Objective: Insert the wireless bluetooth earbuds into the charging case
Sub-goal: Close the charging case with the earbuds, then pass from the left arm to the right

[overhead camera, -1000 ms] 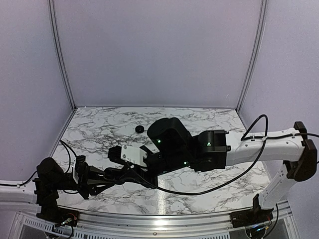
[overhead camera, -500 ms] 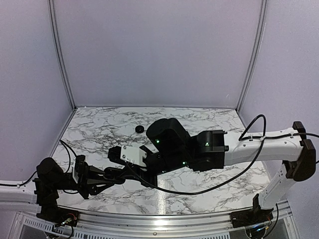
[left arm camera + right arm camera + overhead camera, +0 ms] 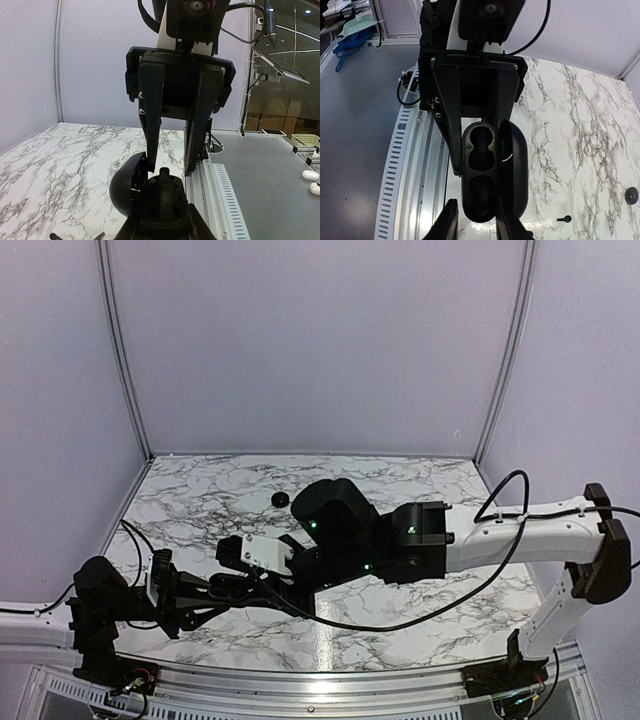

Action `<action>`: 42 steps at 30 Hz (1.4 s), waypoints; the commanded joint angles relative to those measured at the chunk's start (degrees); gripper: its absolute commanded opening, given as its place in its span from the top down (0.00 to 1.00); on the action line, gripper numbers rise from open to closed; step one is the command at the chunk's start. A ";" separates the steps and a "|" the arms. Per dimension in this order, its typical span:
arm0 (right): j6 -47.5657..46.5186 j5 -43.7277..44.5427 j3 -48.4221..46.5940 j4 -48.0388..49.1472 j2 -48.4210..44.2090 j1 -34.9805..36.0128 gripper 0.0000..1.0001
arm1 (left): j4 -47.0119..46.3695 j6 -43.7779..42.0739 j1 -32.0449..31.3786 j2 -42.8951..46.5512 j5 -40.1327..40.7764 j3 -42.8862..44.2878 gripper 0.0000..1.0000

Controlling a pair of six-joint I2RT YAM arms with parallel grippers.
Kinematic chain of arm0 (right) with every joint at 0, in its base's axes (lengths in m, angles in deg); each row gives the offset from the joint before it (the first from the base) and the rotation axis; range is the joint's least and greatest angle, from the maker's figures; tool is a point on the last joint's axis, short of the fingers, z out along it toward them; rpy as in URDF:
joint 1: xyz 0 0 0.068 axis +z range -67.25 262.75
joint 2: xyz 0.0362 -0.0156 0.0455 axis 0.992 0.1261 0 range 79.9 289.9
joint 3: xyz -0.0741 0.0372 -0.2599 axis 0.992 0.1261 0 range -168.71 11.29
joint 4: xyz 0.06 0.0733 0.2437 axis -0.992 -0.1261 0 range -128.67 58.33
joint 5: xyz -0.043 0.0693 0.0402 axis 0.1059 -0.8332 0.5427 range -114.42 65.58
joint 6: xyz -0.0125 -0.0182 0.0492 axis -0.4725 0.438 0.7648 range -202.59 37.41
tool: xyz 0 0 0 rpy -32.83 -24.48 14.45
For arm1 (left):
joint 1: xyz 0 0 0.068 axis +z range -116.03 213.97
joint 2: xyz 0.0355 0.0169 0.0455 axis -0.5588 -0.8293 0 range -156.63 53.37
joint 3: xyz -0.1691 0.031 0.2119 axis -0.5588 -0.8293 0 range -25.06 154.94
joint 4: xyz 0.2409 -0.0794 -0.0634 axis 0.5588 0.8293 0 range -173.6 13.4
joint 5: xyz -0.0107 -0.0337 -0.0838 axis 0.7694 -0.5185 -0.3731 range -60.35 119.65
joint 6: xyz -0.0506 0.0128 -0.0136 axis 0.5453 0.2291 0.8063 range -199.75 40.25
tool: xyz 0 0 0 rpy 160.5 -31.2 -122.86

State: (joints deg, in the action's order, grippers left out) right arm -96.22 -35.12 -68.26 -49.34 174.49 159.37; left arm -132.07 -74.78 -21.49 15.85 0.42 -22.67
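**A:** What does each pincer have?

**B:** The left gripper (image 3: 164,226) is closed narrow around the base of the charging case (image 3: 479,170). I judge it to be the one bearing the case. The right gripper (image 3: 170,169) meets it from the opposite side, with its fingers about a case-width apart, straddling the open end. I can't tell whether its pads press the shell or only flank it. I see no bud between them.

**A:** And the case itself?

**B:** The lid (image 3: 516,160) is swung open to one side, and both wells (image 3: 480,187) look bare. One of the earbuds (image 3: 565,218) lies on the marble table (image 3: 580,125), near a black disc (image 3: 631,195) and well apart from the case.

**A:** So how should this step be done?

**B:** The left should hold the case level, wells facing the right arm, and not squeeze so hard that the shell twists. The right should back straight out along its own fingers so it doesn't clip the lid and snap it shut. It can then go for the bud, pinching the rounded body low, since a piece that small will likely skid on marble. It should bring the bud back stem-first, lined up over one well, and seat it gently.
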 commanded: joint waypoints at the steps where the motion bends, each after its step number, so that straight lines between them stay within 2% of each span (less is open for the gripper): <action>1: 0.88 -2.87 -0.81 1.29 -4.49 -2.16 0.68 | -3.04 0.08 0.00 -0.58 0.72 0.11 1.00; 2: 1.41 -4.20 -0.37 1.98 -5.53 -2.78 0.63 | -3.11 0.15 0.01 -0.71 0.75 0.15 1.00; 5: 1.93 -6.80 0.29 3.18 -6.67 -3.64 0.36 | -3.20 0.20 0.02 -0.70 0.67 0.32 1.00; 9: 1.28 -6.33 0.04 2.29 -5.24 -4.16 0.23 | -3.21 0.60 0.01 -0.64 0.67 0.63 1.00; 13: 0.76 -7.28 -0.72 1.49 -3.04 -4.37 0.23 | -3.21 0.91 0.00 -0.82 0.74 0.92 1.00; 20: -1.24 -7.37 -1.19 1.32 -0.78 -3.55 0.30 | -3.38 2.70 0.00 -1.17 3.95 1.12 1.00; 23: -3.65 -0.89 -0.64 1.35 -0.55 -1.54 0.30 | -3.56 4.42 0.01 -1.74 5.87 1.58 1.00; 28: -6.01 14.59 2.42 5.47 -1.63 1.71 0.18 | -3.83 9.62 0.07 -4.83 9.59 3.52 1.00; 31: -6.74 19.86 2.70 6.46 -1.69 2.16 0.15 | -3.87 13.32 0.02 -7.22 11.81 5.01 1.00; 37: -8.39 29.35 1.70 6.37 -0.36 2.77 0.18 | -4.09 20.78 0.05 -12.14 15.52 8.29 1.00; 42: -10.52 32.70 0.29 5.10 1.62 3.38 0.21 | -4.40 23.99 0.00 -16.24 15.39 10.30 1.00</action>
State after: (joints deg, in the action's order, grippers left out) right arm -104.37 -8.30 -65.50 -44.56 173.94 161.82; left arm -133.64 -55.26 -21.47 1.87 14.58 -15.04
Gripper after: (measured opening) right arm 0.792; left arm 0.255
